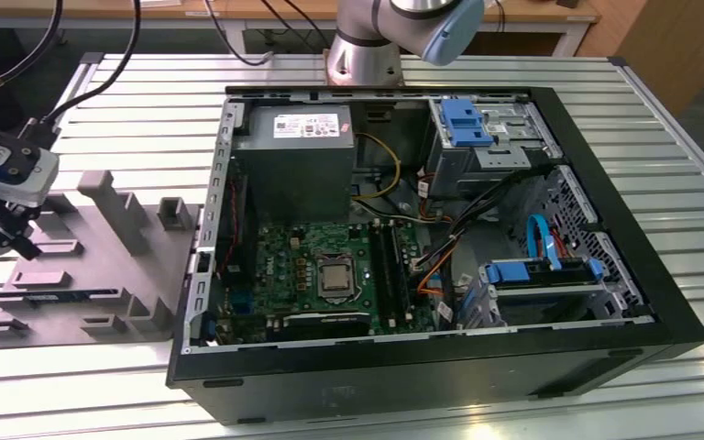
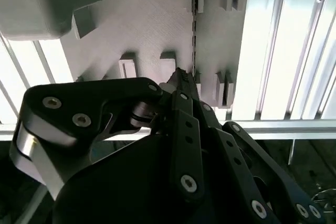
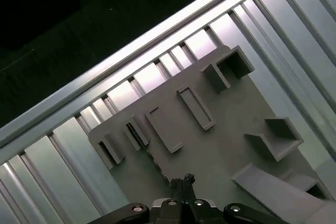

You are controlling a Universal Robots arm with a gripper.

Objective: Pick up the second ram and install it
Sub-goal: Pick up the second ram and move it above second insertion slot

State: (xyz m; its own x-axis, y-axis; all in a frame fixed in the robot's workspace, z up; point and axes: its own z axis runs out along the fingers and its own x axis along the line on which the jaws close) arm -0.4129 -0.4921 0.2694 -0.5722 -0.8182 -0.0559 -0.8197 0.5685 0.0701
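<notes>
While the second ram (image 2: 194,35) stands in its grey holder (image 2: 147,24), the fingers (image 2: 182,94) hover nearby, pressed together.

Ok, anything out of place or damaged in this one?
Nothing stands out. The second ram stands on edge, straight in its slot in the grey holder, with the gripper hovering clear of it. The open computer case lies flat on the slatted table, its cables inside.

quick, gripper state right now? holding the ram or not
Gripper: closed, not holding the ram; its tip is clear of the ram, which stands on edge in the gray holder.
</notes>
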